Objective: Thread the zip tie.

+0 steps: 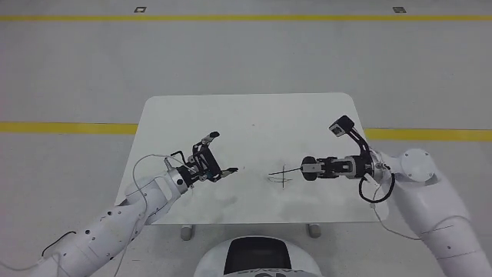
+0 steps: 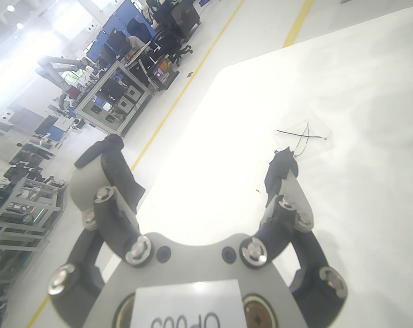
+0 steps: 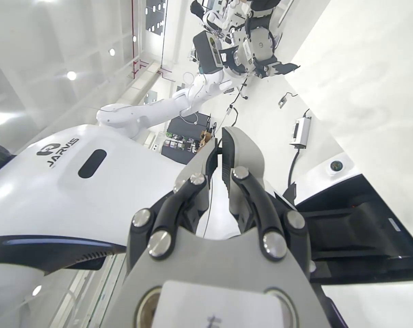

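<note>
right tool (image 1: 304,168) pinching thin black zip tie (image 1: 279,173) | left tool (image 1: 223,154) splayed

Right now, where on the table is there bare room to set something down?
The far half of the white table is bare, beyond both hands. The strip between the open left hand and the thin black zip tie is narrow; around the right hand, crowded.

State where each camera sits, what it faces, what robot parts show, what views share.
Top view: overhead, looking down at the table; left claw and right claw show.
Left wrist view: behind the left claw, facing the zip tie.
Right wrist view: behind the right claw, facing the left claw, robot body.
Shared: top and left wrist show the zip tie.
</note>
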Motion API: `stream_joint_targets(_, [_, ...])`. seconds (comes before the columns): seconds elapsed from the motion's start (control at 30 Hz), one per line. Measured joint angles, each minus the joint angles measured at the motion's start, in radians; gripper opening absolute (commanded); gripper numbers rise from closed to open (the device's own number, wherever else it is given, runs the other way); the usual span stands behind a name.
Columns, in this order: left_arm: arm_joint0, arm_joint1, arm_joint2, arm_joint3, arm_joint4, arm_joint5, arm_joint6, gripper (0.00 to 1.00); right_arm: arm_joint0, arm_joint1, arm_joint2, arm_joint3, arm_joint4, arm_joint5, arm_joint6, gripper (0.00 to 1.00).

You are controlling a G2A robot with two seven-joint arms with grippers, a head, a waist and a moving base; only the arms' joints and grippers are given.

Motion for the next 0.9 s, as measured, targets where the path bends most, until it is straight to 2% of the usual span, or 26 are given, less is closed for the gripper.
stream_joint_targets(0.2, [0.0,-0.001,0.001,-0.001,0.0,0.0,0.001,1.0,0.0,0.0,-0.001,0.0,0.0,0.0,-0.001,0.0])
stream_joint_targets(0.27, [-0.009,-0.005,0.013,-0.005,0.014,-0.008,0.012,1.0,-0.003,-0.001,-0.009,0.014,0.013,0.009,-0.002,0.0])
stream_joint_targets(0.33, [-0.04,-0.01,0.044,0.0,0.026,-0.014,0.046,1.0,0.009,-0.003,-0.03,0.058,0.044,0.012,0.024,0.0])
stream_joint_targets(0.47, [-0.13,-0.009,0.141,0.034,0.024,0.024,0.113,1.0,0.048,0.0,-0.111,0.139,0.128,0.001,0.028,0.0])
stream_joint_targets(0.57, [-0.22,-0.004,0.253,0.07,0.024,0.057,0.161,1.0,0.089,0.01,-0.181,0.188,0.188,0.0,0.028,0.0])
stream_joint_targets(0.6, [-0.259,-0.004,0.302,0.086,0.024,0.073,0.183,1.0,0.106,0.015,-0.207,0.206,0.21,0.0,0.028,0.0])
stream_joint_targets(0.7, [-0.358,-0.002,0.424,0.117,0.024,0.11,0.204,1.0,0.122,0.018,-0.229,0.222,0.226,0.0,0.028,0.0])
stream_joint_targets(0.73, [-0.363,-0.002,0.437,0.117,0.024,0.11,0.203,1.0,0.121,0.018,-0.228,0.221,0.226,0.0,0.028,0.0])
stream_joint_targets(0.8, [-0.346,-0.002,0.415,0.116,0.024,0.106,0.202,1.0,0.12,0.018,-0.227,0.22,0.225,0.0,0.028,0.0])
stream_joint_targets(0.9, [-0.343,-0.002,0.405,0.118,0.024,0.107,0.2,1.0,0.12,0.018,-0.227,0.221,0.225,0.002,0.026,0.0])
